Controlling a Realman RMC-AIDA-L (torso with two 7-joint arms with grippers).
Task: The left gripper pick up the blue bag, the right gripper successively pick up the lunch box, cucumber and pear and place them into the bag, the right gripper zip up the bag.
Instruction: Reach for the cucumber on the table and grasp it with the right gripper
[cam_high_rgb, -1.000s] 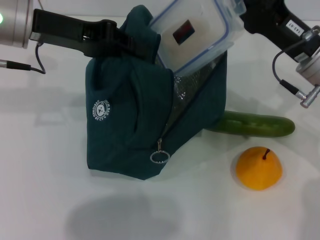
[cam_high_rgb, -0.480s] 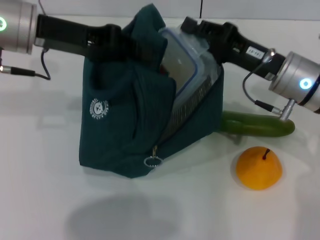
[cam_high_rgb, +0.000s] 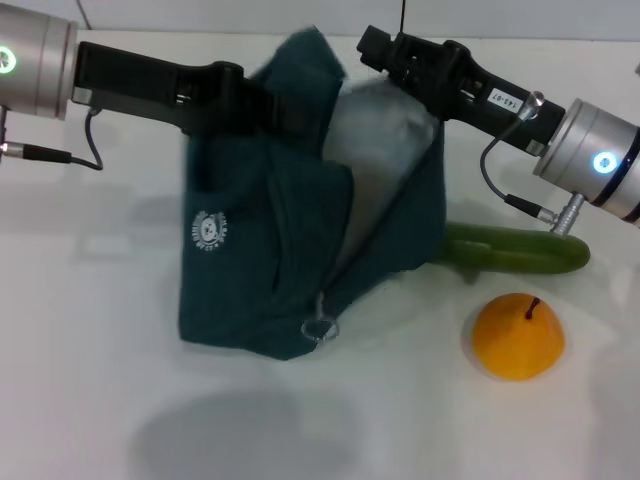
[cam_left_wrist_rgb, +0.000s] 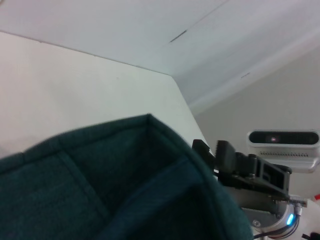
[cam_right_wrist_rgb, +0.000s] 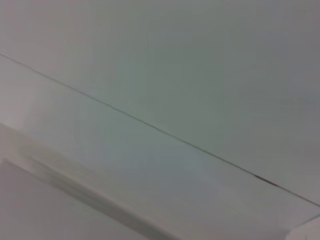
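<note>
My left gripper (cam_high_rgb: 262, 100) is shut on the top of the blue bag (cam_high_rgb: 260, 270) and holds it upright on the white table. The bag's fabric fills the lower left of the left wrist view (cam_left_wrist_rgb: 100, 190). The bag's mouth gapes to the right. The lunch box (cam_high_rgb: 378, 140) shows as a pale blur inside that mouth. My right gripper (cam_high_rgb: 385, 55) is just above the bag's top rim, barely open, with the box below it. The cucumber (cam_high_rgb: 520, 252) lies behind the bag's right side. The pear (cam_high_rgb: 517, 337) sits in front of it.
The bag's silver zipper pull (cam_high_rgb: 319, 327) hangs low at the front corner, and its white logo (cam_high_rgb: 208, 229) faces left. The table (cam_high_rgb: 90, 400) is white. The right wrist view shows only a pale wall. The right arm (cam_left_wrist_rgb: 250, 170) shows in the left wrist view.
The right gripper brought the lunch box down from above into the bag's mouth. The box has sunk inside and the bag has swung slightly right.
</note>
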